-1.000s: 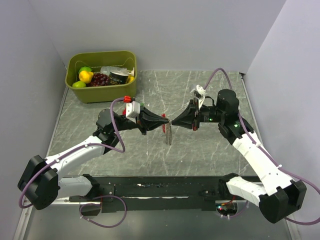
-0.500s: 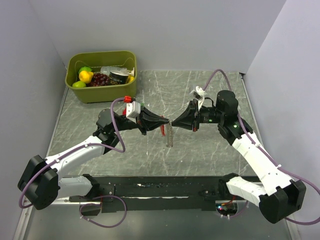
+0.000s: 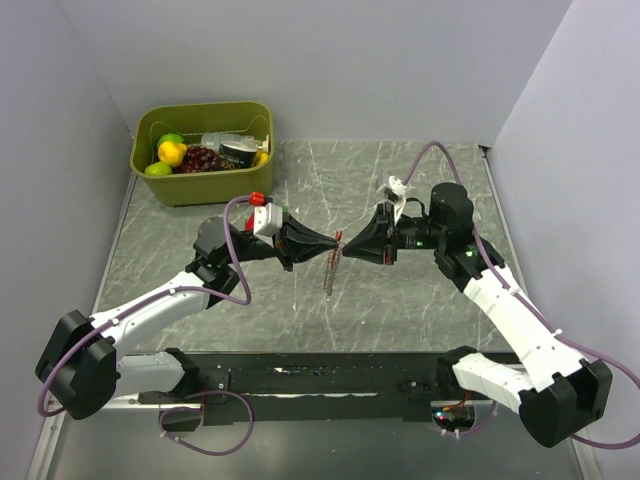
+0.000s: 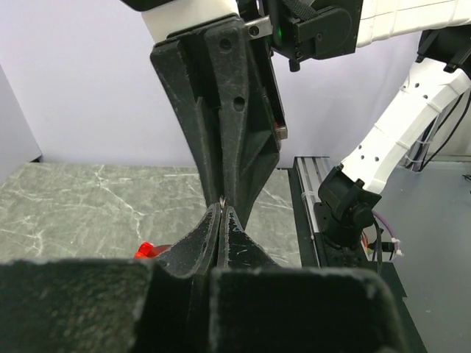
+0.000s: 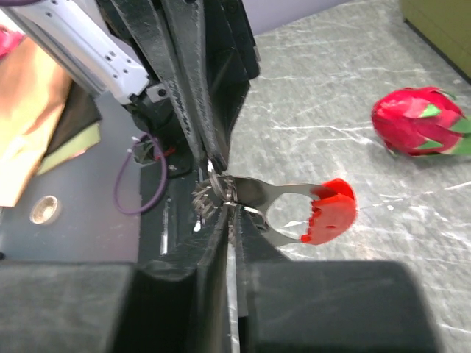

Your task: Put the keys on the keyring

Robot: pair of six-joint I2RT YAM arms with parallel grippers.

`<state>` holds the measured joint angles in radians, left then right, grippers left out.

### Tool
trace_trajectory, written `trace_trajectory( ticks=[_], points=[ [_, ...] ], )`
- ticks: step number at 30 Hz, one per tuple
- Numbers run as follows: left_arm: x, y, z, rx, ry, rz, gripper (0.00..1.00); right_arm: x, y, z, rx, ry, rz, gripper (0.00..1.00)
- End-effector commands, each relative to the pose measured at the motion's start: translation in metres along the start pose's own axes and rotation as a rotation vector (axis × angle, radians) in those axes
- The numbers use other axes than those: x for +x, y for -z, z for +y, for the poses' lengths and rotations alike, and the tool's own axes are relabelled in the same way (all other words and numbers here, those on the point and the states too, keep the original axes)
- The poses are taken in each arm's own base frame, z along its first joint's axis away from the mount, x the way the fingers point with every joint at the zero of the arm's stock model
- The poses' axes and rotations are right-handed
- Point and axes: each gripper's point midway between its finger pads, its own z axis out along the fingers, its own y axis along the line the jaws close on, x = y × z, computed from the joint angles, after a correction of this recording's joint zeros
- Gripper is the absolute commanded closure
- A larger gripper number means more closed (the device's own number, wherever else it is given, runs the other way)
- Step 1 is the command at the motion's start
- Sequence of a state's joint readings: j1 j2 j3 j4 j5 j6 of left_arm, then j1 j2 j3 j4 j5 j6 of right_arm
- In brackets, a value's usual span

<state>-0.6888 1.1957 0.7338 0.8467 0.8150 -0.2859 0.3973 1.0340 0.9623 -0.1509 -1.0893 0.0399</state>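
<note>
Above the middle of the table the two grippers meet tip to tip. My left gripper [image 3: 333, 250] [image 4: 221, 206] is shut, with a sliver of the keyring's metal pinched at its tips. In the right wrist view the keyring [image 5: 283, 202] shows as a silvery loop with a bright-red fob [image 5: 331, 212], and toothed keys [image 5: 202, 202] bunch at its ring end. From above, the keys [image 3: 330, 278] hang down below the tips. My right gripper [image 3: 346, 250] [image 5: 234, 208] has its jaws parted by a thin slit, its tips against the ring's metal.
An olive bin [image 3: 205, 190] with toy fruit and a can stands at the back left. A round red toy fruit with green leaves [image 5: 416, 121] lies on the marble table beyond the fob. A black rail [image 3: 330, 375] runs along the near edge between the arm bases.
The right jaws have parted slightly from shut. The hanging keys have swung a little left and lower under the left gripper's tips. Both arms have barely moved.
</note>
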Motion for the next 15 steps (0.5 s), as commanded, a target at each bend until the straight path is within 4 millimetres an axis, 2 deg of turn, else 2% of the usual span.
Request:
trace_trajectory(
  ticks=[1, 6, 9, 12, 15],
  points=[
    [-0.039, -0.006, -0.010, 0.047, -0.121, -0.080, 0.99, -0.022, 0.008, 0.006, 0.062, 0.102, -0.045, 0.69],
    [-0.037, -0.005, -0.012, 0.053, -0.124, -0.068, 0.99, -0.045, 0.021, 0.019, 0.112, 0.186, -0.107, 0.44],
    [-0.037, -0.005, -0.014, 0.063, -0.125, -0.065, 0.99, -0.054, 0.022, 0.028, 0.087, 0.198, -0.137, 0.35],
    [-0.038, -0.006, -0.015, 0.071, -0.123, -0.066, 0.99, -0.056, 0.020, 0.030, 0.063, 0.192, -0.145, 0.32],
    [-0.040, -0.008, -0.017, 0.082, -0.125, -0.072, 0.99, -0.054, 0.016, 0.028, 0.035, 0.177, -0.139, 0.36]
  ],
)
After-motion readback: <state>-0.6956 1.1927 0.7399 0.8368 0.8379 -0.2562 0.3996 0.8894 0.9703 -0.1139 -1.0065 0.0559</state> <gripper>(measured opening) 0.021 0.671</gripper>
